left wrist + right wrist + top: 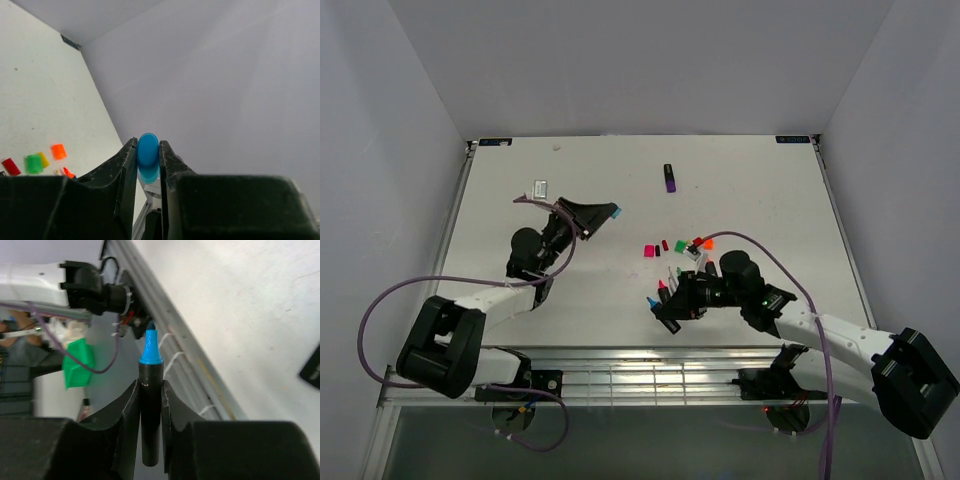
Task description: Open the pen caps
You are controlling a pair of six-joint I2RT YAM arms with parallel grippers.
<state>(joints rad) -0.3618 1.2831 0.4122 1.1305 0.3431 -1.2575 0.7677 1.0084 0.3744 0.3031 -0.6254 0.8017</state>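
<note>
One blue cap [616, 212] shows from above, pinched in your left gripper [608, 213], at ten o'clock from the loose green cap [680, 244]. Your left wrist view shows it round and glossy, clamped between both fingers [127, 167]. In your right wrist view, the right gripper [149, 387] is clenched on a black marker [150, 420], its bare blue tip at twelve o'clock.

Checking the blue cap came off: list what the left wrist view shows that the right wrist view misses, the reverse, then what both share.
Left wrist only: left gripper shut on the blue cap; red cap, green cap and orange cap loose on the table. Right wrist only: right gripper shut on a black marker, its blue tip bare. Both: the white table.
</note>
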